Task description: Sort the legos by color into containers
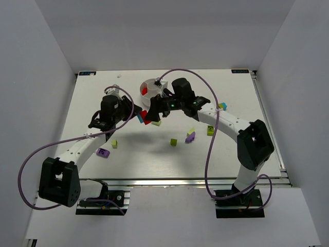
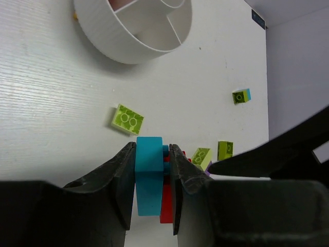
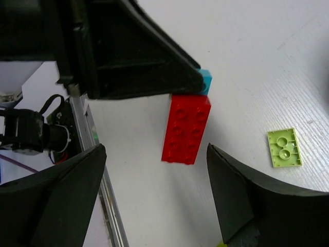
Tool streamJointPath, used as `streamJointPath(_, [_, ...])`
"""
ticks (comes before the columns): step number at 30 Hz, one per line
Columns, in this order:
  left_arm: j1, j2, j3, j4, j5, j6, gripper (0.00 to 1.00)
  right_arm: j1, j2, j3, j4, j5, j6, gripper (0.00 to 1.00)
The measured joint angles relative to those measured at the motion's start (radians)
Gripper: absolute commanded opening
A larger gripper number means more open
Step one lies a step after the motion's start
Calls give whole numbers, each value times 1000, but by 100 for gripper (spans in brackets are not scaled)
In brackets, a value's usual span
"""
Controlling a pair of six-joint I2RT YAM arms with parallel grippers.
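On the left side of the table [image 1: 144, 162], a purple brick [image 1: 103, 152] and a lime brick [image 1: 114, 144] lie loose and unsorted. Next along, the left gripper [image 2: 152, 148] is clamped on a cyan brick [image 2: 149, 175], and a red brick [image 3: 186, 128] seems to be stuck to it. The right gripper [image 3: 154, 154] faces it with jaws spread wide on either side of the red brick, touching nothing. I judge that the two colours must be pulled apart before either can be dropped in. Just behind them sits the white dish [image 2: 128, 49]. From overhead one wedge holds some red pieces [image 1: 146, 91], while the wedges seen from the left wrist look bare. Further right, a lime cube [image 1: 174, 141], a purple piece [image 1: 190, 137], another lime brick [image 1: 210, 130] and a lime-and-cyan pair [image 1: 222, 106] are on the table. Only a little red looks sorted; most of the work remains.
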Motion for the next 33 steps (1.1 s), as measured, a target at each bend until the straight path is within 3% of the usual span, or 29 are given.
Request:
streamJointPath(7, [-45, -23, -2, 18, -21, 2, 0, 5, 29, 2, -2, 65, 47, 77])
streamJointPath(16, [-69, -54, -14, 45, -37, -6, 0, 6, 53, 8, -2, 97, 51, 60])
streamJointPath(19, [-73, -54, -21, 48, -47, -8, 0, 6, 61, 15, -1, 78, 53, 48])
streamJointPath(20, [-74, -54, -23, 49, -47, -9, 0, 7, 61, 16, -1, 75, 51, 39])
streamJointPath(26, [-81, -55, -24, 48, -66, -7, 0, 11, 61, 16, 0, 55, 38, 3])
streamJointPath(33, [-93, -41, 10, 20, -93, 25, 0, -24, 47, -9, 29, 8, 8, 0])
